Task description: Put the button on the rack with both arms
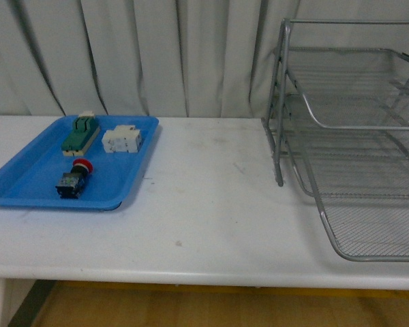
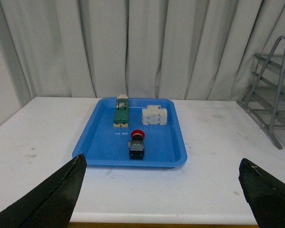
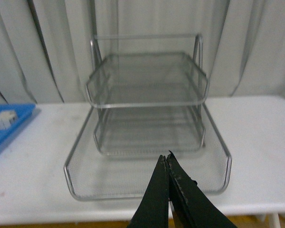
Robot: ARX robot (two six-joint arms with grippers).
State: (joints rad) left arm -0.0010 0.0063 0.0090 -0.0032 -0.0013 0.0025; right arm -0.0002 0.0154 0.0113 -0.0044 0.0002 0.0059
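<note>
Button (image 1: 73, 178) lies lower left in blue tray (image 1: 20, 178); left fingers (image 2: 57, 194), wide apart, should straddle its body; right fingers (image 3: 156, 194) together.

White counter (image 1: 204, 204), faint smudges; flat blue plastic tray (image 1: 27, 184) sits at its left, silver wire-mesh rack (image 1: 347, 136) at right, well apart.

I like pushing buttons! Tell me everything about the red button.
The small button has a round red cap on a dark blocky body with bluish-green bits. It lies on its side in the blue tray, near the front edge, cap toward the curtain. Only the tray touches it; the white block and green block sit apart.
</note>
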